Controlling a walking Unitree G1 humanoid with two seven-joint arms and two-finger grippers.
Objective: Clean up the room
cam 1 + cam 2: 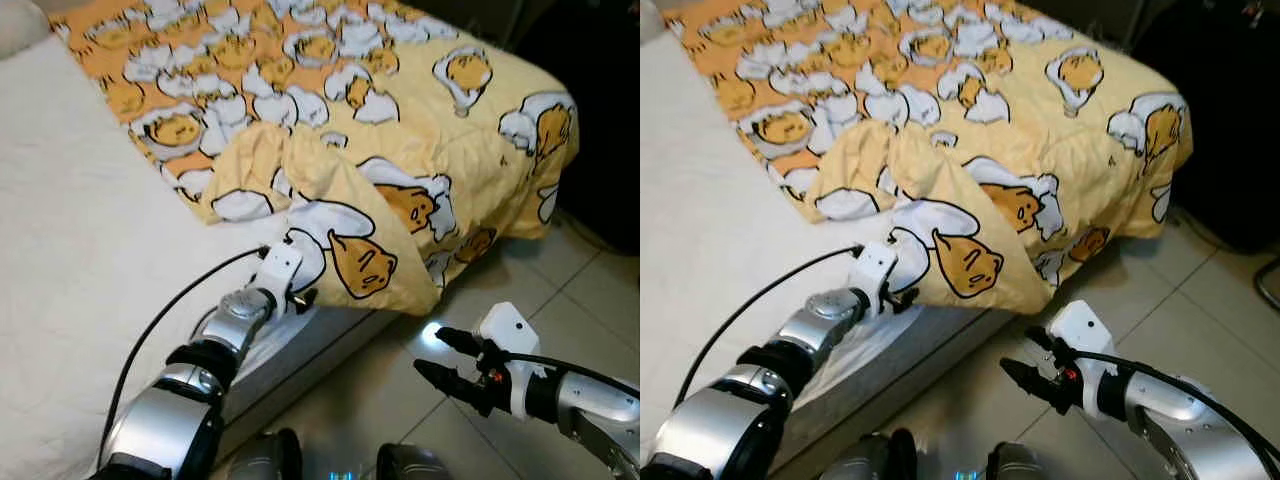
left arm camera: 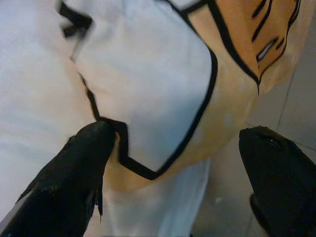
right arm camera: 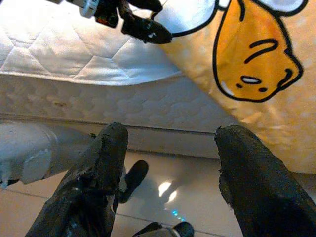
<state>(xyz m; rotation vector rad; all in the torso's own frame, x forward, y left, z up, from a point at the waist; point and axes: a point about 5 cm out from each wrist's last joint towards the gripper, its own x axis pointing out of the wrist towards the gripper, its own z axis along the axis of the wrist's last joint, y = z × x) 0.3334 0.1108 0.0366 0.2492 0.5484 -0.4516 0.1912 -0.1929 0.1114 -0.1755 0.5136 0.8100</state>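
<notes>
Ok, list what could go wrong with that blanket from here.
The left gripper is open around the blanket edge, one finger touching; closing now might pinch only a thin fold that slips. The corner hangs off the mattress, so it may slide to the floor. The right gripper is free and could help.

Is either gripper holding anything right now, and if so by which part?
Nothing is held. The left gripper is open around the blanket's folded edge at the mattress side. The right gripper is open over the floor.

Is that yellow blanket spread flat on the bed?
No. The blanket is bunched, one corner folded over and hanging off the mattress edge.
</notes>
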